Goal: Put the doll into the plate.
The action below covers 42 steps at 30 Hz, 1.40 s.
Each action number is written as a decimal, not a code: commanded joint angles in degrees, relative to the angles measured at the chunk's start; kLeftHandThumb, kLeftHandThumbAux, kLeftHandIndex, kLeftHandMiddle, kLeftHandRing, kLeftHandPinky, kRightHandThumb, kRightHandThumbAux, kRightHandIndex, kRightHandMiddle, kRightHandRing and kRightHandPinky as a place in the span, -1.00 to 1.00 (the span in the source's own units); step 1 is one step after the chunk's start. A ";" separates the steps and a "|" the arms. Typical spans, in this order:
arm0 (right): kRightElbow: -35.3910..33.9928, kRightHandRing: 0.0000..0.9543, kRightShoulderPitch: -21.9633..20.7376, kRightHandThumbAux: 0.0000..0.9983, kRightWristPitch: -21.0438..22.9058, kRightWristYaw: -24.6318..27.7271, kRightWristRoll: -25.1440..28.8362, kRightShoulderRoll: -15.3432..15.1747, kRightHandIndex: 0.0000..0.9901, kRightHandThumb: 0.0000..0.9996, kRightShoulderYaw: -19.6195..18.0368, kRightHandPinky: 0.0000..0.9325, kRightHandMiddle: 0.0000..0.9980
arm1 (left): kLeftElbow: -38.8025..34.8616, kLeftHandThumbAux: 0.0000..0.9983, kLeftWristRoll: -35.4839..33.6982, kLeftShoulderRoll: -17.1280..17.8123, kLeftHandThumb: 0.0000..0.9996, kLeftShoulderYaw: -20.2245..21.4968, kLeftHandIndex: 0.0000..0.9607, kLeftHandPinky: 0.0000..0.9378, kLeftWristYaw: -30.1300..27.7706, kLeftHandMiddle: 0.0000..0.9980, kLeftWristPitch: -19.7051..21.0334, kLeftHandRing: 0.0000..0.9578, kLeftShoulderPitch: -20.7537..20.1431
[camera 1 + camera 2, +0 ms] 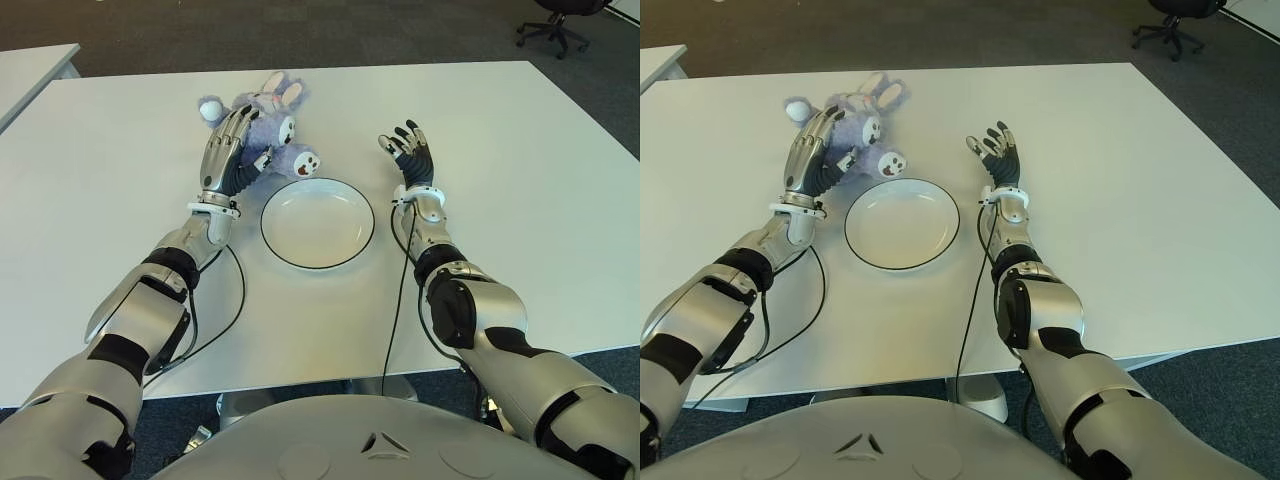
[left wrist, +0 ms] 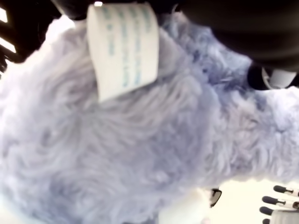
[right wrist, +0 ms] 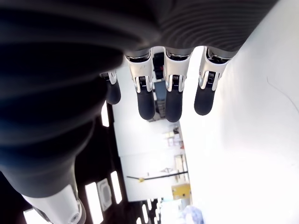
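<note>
A big white tabletop (image 1: 520,200) fills most of the frame. On it, near the middle, sits a round white plate (image 1: 318,222) with a thin dark rim. The plate has nothing in it yet.

Up and to the left of the plate lies the doll (image 1: 272,128), a fluffy purple bunny with long ears. One of its feet is just beside the plate's upper rim, though I cannot tell if they touch. The rest of the doll is on the tabletop, in the upper left part of the frame.

The left hand (image 1: 228,150) is on top of the doll, with its fingers open over the soft body. In the left wrist view purple fur fills the frame, with a white tag (image 2: 124,46) showing, but the hand is not grasping the doll yet.

The right hand (image 1: 410,152) shows on the right side of the plate. Its fingers are spread loose and it holds nothing.

To do this step well, I think the left hand should squeeze firmly, because soft fur can slip. Then it should lift the doll clear of the rim, move it over the middle of the plate, and let go low down so the bunny does not flop out.
</note>
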 commanded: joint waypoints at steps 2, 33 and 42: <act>4.86 -0.70 7.54 0.53 5.01 -1.06 -0.24 1.01 -0.87 -0.57 -0.01 -0.66 -0.69 | 5.71 -0.60 2.17 -2.10 0.02 -2.01 -1.00 -0.54 -3.16 -0.96 3.92 -0.75 8.44; 4.85 -0.73 6.84 0.52 5.19 -1.24 -0.04 1.21 -0.87 -0.52 0.09 -0.70 -0.72 | 5.73 -0.40 1.29 -3.28 0.31 -0.66 -0.58 -0.23 0.34 -0.45 6.21 -0.37 6.05; 4.86 -0.73 6.70 0.54 5.26 -1.26 -0.05 1.26 -0.88 -0.55 0.11 -0.69 -0.72 | 6.04 -0.39 0.56 -3.53 0.38 1.01 -0.48 -0.17 -0.31 -0.35 5.43 -0.29 5.75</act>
